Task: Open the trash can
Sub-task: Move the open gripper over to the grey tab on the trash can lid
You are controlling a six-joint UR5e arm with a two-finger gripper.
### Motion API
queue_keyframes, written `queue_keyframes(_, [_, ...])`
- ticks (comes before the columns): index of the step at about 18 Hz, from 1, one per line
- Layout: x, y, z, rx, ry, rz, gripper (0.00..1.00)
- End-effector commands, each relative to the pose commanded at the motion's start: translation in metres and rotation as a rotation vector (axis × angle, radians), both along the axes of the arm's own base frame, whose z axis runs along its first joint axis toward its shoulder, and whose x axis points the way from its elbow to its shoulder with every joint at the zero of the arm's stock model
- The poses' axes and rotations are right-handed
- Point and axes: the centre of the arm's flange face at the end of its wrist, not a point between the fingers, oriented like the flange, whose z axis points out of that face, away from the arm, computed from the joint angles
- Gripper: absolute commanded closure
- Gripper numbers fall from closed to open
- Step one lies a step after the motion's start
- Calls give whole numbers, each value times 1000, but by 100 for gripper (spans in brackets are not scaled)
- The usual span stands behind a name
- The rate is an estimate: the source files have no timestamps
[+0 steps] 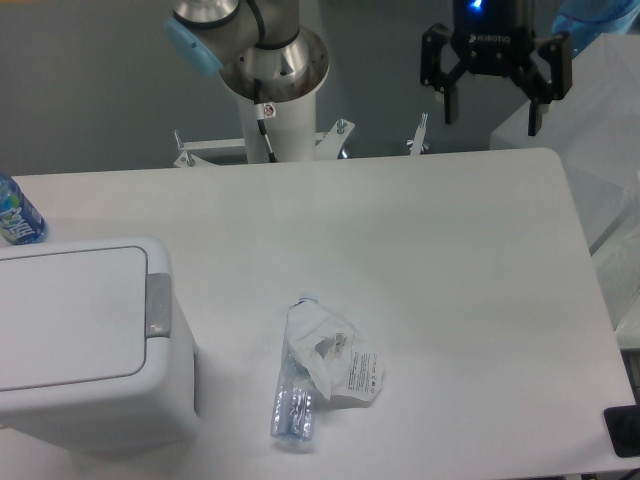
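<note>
From the fixed camera, the gripper is hanging above the far edge of the table, its two black fingers spread wide apart and gripping nothing. The trash can is sitting at the near left corner of the table, well apart from the gripper, with its flat lid lying closed and the grey button running along the lid's right edge. A crushed clear bottle is lying on the table just right of the trash can. A blue-labelled bottle is peeking in at the left edge, behind the trash can.
</note>
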Motion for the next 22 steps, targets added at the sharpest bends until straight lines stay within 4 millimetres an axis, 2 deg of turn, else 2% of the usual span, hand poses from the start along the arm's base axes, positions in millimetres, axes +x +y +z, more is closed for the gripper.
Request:
queue_keyframes(3, [-4, 6, -4, -2, -5, -3, 0])
queue_keyframes(5, [-3, 23, -6, 35, -20, 43, 0])
queue_keyframes(7, [7, 51, -8, 107, -64, 120, 0])
queue_keyframes(14, [31, 102, -20, 304, -222, 358, 0])
queue_keyframes(19, [55, 127, -37, 461, -429, 558, 0])
queue_keyframes(22, [69, 139, -45, 534, -493, 623, 0])
